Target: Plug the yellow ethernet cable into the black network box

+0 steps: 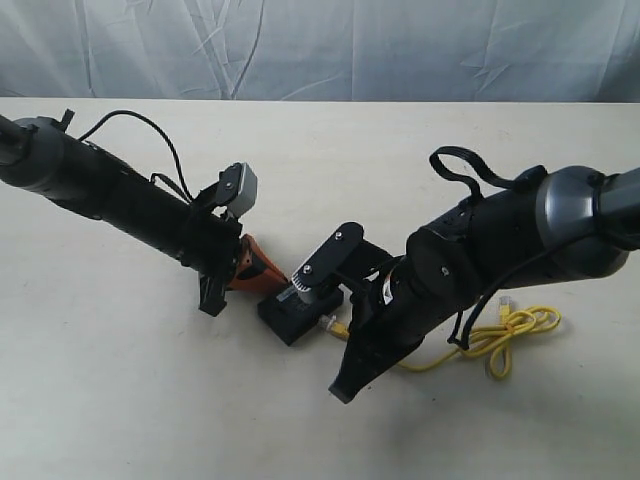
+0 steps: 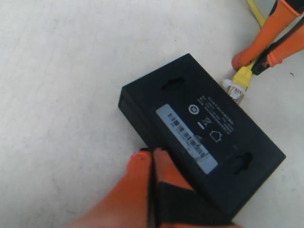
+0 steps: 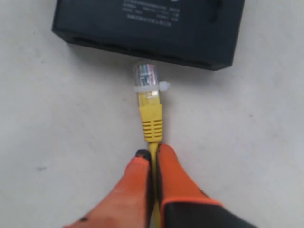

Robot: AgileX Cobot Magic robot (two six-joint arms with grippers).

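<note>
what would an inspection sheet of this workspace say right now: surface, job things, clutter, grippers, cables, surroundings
surface: off-white table, bare around the work
job's things: black network box lies flat, label side up; yellow ethernet cable has its clear plug pointed at the box's port side, not seated
clutter: nothing seen
grippers: left gripper shut, tips against the box's edge; right gripper shut on the cable just behind the plug's boot
cables: the rest of the yellow cable lies in a looped bundle beside the right arm; a black arm lead arches over the left arm
surroundings: creased pale cloth backdrop behind the table
</note>
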